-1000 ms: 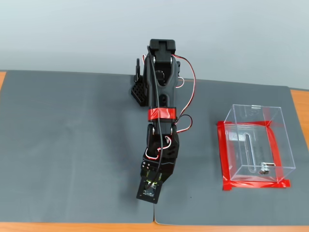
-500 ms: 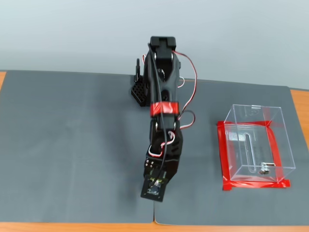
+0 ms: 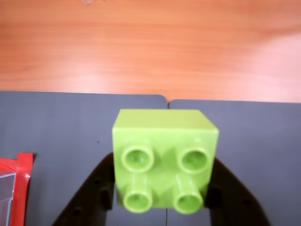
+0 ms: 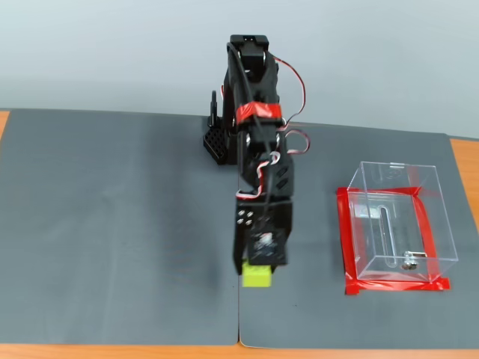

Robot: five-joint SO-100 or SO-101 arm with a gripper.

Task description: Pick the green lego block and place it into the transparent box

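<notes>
- The small lime-green square plastic lego block (image 3: 164,157), with four round studs facing the wrist camera, is held between the two black fingers of the gripper (image 3: 164,188); the jaws are clenched on its two opposite sides.
- In the fixed view the same block (image 4: 257,276) shows just below the tip of the black arm's gripper (image 4: 257,271), over the dark grey mat (image 4: 112,224). It is lifted clear of the mat.
- The clear plastic rectangular box (image 4: 397,221) with see-through walls stands on the mat, well to the right of the block in the fixed view and apart from it. Red tape (image 4: 346,239) frames the box's footprint.
- Inside the box, a long slot runs along the base, with a small metal piece (image 4: 409,262) near the box's front edge.
- In the wrist view a corner of the red tape (image 3: 21,188) and a sliver of clear wall appear at the lower left, to the left of the block.
- Beyond the block in the wrist view, a seam between two mat sections (image 3: 168,100) meets the orange-brown wooden tabletop (image 3: 150,47).
- The arm's black base (image 4: 217,142) sits at the far edge of the mat, behind the block in the fixed view.
</notes>
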